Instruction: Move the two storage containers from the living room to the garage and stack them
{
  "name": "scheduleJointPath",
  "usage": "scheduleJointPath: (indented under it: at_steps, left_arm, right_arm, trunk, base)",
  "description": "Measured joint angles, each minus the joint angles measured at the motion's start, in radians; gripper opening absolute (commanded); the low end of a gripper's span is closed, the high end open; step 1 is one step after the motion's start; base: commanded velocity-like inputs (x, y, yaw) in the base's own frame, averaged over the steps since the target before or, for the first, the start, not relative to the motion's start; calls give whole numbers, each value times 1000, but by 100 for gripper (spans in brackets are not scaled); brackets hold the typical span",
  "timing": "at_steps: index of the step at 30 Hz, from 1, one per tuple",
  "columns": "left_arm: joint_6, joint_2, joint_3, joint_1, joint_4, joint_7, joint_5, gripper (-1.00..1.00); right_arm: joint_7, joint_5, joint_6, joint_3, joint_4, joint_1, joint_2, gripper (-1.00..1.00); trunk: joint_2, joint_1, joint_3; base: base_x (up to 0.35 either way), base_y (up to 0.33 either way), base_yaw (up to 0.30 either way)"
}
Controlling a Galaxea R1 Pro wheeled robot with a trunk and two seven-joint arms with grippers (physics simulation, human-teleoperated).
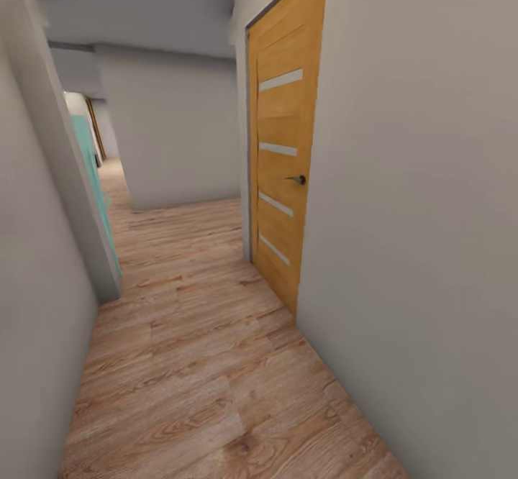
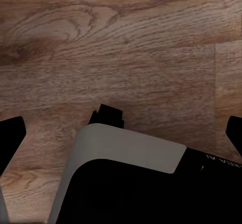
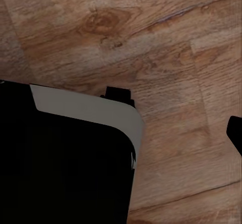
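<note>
A hallway with a wood floor [image 1: 194,364] is seen, with a shut orange door [image 1: 282,170] on the right. Both grippers' fingers are spread wide, nothing held.

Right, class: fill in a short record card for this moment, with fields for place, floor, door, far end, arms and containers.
place: narrow hallway with pale grey walls
floor: light wood planks
door: orange wooden door, shut, dark handle, on the right
far end: teal panel on the left
arms: both wrist views look down at the planks past the robot's black-and-grey base
containers: none in view
</note>
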Motion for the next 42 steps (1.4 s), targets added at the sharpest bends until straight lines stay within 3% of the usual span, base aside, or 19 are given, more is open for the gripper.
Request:
scheduleJointPath:
  at_steps: [11,31,42]
  left_arm:
    - [0,1,0,0,0,0,0,100]
    - [0,1,0,0,0,0,0,100]
    - [0,1,0,0,0,0,0,100]
  right_arm:
    - [0,0,0,0,0,0,0,100]
    - [0,0,0,0,0,0,0,100]
    - [0,0,0,0,0,0,-1,100]
  trunk:
    - [0,0,0]
    - [0,-1,0]
    - [0,-1,0]
  base:
    - [86,0,269]
    - [311,0,267]
    - [319,-38,51]
